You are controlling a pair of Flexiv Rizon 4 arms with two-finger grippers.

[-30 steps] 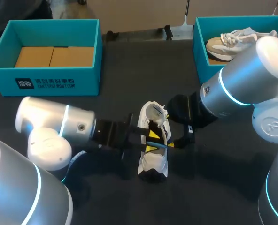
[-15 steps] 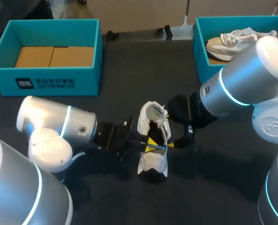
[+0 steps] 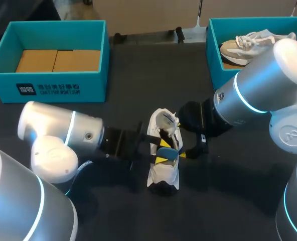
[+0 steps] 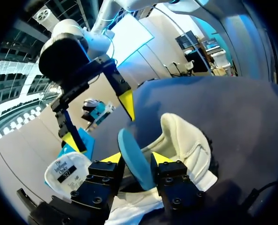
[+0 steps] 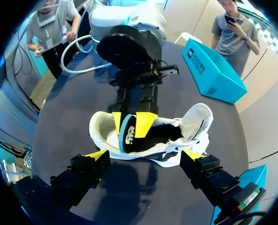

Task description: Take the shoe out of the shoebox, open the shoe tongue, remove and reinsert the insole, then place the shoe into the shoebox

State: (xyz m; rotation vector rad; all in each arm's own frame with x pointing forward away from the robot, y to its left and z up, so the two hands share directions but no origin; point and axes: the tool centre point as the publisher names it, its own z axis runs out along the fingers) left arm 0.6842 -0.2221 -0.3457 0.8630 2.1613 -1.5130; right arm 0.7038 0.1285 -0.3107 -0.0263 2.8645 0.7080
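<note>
Two yellow-tipped claws meet at a white low-top sneaker (image 3: 163, 173) in the middle of the dark table (image 3: 138, 70). Seen from above, the left gripper (image 3: 162, 151) comes in from the side over the shoe's opening, with a slim blue insole (image 3: 167, 143) between its fingers. The right gripper (image 5: 143, 154) is largely hidden there beneath its own arm.

The left wrist camera settles the grip: both fingers press the insole from either side, and it stands on edge between them over the padded white collar. The right wrist camera adds the insole's dark, printed face, turned toward it. It also shows the right claw spread wide, its tips just short of the sneaker's side and holding nothing.

Only the overhead camera looks into the boxes. A teal cardboard shoebox (image 3: 48, 89) at the table's far left holds flat brown cardboard (image 3: 58, 60) on its floor. A second teal shoebox (image 3: 214, 60) at the far right holds a beige-and-white laced sneaker (image 3: 249, 45), partly covered by the right arm.
</note>
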